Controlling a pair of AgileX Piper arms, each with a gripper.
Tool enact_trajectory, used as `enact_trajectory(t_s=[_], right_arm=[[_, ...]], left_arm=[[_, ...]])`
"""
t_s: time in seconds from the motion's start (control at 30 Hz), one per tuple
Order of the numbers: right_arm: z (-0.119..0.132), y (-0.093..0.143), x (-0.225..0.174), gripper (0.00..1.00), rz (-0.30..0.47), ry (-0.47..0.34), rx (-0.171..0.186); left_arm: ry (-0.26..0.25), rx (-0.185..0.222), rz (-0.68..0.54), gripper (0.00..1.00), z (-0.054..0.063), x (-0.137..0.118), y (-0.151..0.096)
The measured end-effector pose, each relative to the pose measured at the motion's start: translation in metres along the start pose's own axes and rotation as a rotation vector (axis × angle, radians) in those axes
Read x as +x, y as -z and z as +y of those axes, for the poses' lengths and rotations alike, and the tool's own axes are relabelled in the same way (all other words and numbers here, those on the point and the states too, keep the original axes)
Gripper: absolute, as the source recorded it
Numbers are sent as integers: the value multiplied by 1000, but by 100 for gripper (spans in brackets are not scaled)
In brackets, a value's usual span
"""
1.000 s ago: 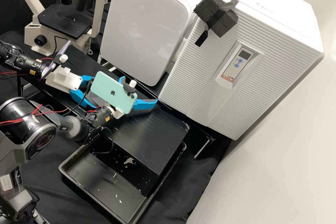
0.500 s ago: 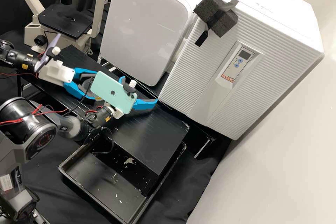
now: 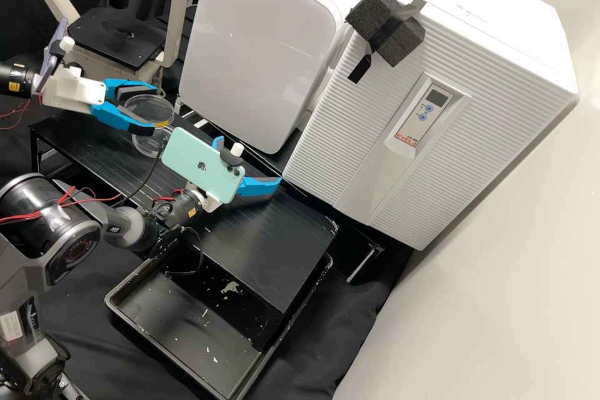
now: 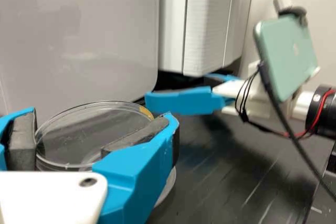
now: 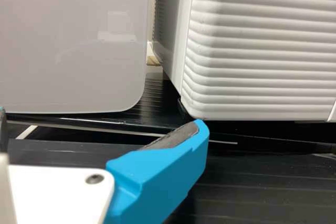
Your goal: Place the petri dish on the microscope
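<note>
In the high view, my left gripper [image 3: 153, 109] is shut on the clear petri dish [image 3: 139, 114], held over the black bench on the near side of the microscope [image 3: 115, 37]. The left wrist view has the dish [image 4: 79, 135] between the two pads of my left gripper [image 4: 101, 116]. Below it lies another clear round dish part [image 3: 147, 145]. My right gripper [image 3: 250, 159], partly behind a green phone, stands open over the middle of the bench. Nothing is between the fingers of my right gripper [image 5: 100, 124].
Two white appliances, one smooth [image 3: 262, 44] and one ribbed [image 3: 387, 137], stand along the bench's far side. A black tray [image 3: 187, 331] lies at the near edge. The green phone [image 3: 203, 165] and a cable sit on the right arm, close to the lower dish part.
My left gripper has moved up and left in the high view, towards the microscope, carrying the dish. The lower dish part has come into sight. The right arm has kept still.
</note>
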Motion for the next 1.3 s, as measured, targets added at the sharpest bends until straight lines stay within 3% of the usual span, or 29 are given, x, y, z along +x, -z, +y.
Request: enact_trajectory(t_s=[0.13, 0.5, 0.67, 1.3], right_arm=[[0, 0, 0, 100, 0, 0, 0], [0, 0, 0, 100, 0, 0, 0], [0, 0, 0, 100, 0, 0, 0], [0, 0, 0, 100, 0, 0, 0]], left_arm=[[-13, 0, -9, 0, 1, 0, -1], [52, -23, -13, 0, -21, 23, 3], [73, -34, 4, 0, -25, 29, 5], [80, -37, -11, 0, -28, 31, 0]])
